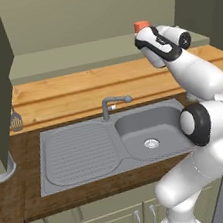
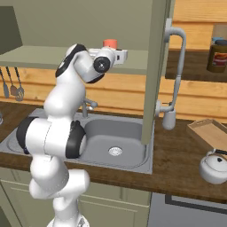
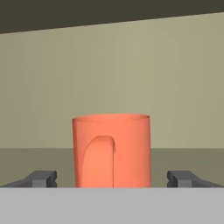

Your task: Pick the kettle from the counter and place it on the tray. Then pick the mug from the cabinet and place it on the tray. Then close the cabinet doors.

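Gripper [image 3: 112, 178] wide open, holding nothing, fingertips [image 3: 43, 178] either side of the mug [image 3: 111, 151] without contact. Mug stands upright on the cabinet [image 1: 75, 56] shelf, long axis vertical, handle facing the gripper.

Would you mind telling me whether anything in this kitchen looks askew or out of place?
Nothing stands out. The mug stands upright in the cabinet; the kettle sits upright on the counter beside the tray, not on it.
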